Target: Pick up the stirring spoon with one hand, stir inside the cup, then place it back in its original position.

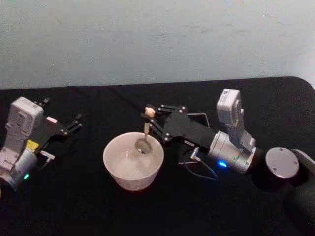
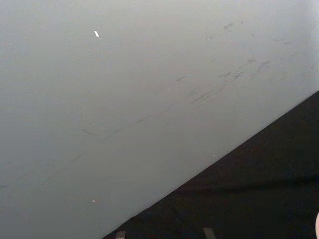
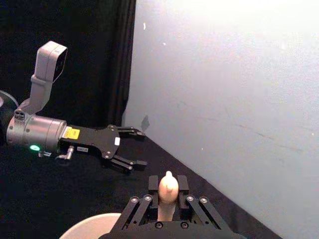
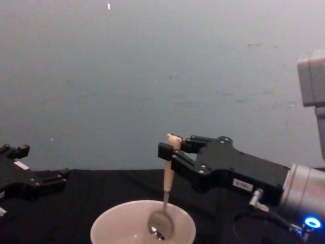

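The cream-white cup (image 1: 129,178) stands on the black table in the middle. My right gripper (image 1: 149,119) reaches in from the right above the cup's far rim and is shut on the stirring spoon (image 1: 146,129). The spoon hangs upright, its bear-head end above the fingers and its metal bowl (image 4: 160,222) down inside the cup (image 4: 109,217). In the right wrist view the peach handle (image 3: 167,191) sits clamped between the two fingers. A thin square outline (image 1: 201,117) behind the right gripper may be the dark holder. My left gripper (image 1: 74,124) rests open at the far left.
A pale wall runs behind the black table. My left gripper (image 3: 137,148) hovers open to the left of the cup, apart from it. A cable (image 1: 202,169) loops under the right wrist. Bare table lies in front of the cup.
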You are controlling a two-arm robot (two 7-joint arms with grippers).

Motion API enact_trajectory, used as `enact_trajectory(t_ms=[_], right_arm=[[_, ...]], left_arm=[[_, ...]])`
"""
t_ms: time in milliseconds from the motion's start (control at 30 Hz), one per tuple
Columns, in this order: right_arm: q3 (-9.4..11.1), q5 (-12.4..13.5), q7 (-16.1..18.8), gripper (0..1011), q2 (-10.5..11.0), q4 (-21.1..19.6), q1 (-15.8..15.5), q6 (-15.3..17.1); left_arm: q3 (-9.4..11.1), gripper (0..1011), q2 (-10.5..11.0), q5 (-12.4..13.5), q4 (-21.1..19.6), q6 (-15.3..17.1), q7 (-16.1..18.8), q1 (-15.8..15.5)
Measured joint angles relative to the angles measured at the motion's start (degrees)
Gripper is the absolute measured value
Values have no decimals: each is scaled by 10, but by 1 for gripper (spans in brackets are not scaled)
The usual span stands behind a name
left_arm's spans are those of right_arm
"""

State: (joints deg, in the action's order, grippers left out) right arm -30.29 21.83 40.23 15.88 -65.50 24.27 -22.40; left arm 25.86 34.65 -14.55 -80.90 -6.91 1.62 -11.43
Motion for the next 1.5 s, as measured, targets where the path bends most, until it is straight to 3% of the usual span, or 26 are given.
enact_trajectory(t_ms=[567,867,1200,1500], right_arm=[[13,18,6,213,37,-70,-52,24],[-1,31,22,213,46,-101,-70,38],[-24,31,31,213,22,-77,-47,34],[-23,21,20,213,-4,-31,-11,17]], left_arm=[[0,1001,0,0,0,0,0,0],[0,1001,0,0,0,0,0,0],[0,1001,0,0,0,0,0,0],[0,1001,0,0,0,0,0,0]])
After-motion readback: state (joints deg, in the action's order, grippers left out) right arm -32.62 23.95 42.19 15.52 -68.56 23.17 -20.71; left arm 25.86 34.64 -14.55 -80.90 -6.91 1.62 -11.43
